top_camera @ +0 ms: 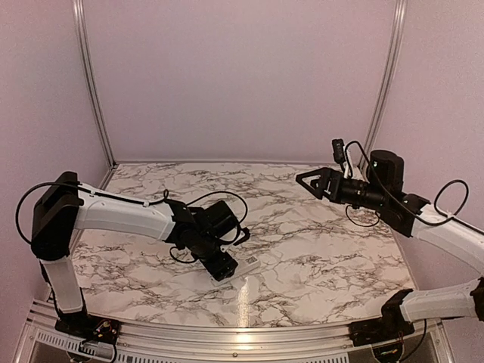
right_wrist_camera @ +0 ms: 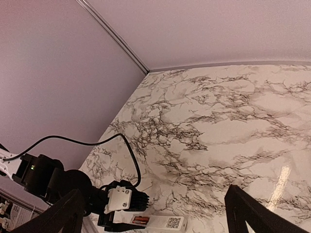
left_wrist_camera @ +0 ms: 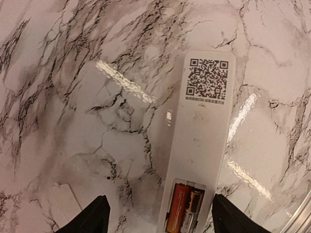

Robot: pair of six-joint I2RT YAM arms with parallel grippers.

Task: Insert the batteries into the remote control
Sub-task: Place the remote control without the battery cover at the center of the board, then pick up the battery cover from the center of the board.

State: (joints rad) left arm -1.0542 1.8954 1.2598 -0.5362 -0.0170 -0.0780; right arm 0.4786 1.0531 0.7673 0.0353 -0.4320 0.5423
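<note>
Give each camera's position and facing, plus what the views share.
Top external: above and behind the bases, looking down on the marble table; shows left arm and right arm.
Left wrist: on the left arm, looking steeply down at the remote control, batteries in its bay; own jaws open at the bottom edge.
Right wrist: raised, facing across the table toward the left arm; own jaws open at the bottom corners.
Shared: all three see the remote, bay up.
</note>
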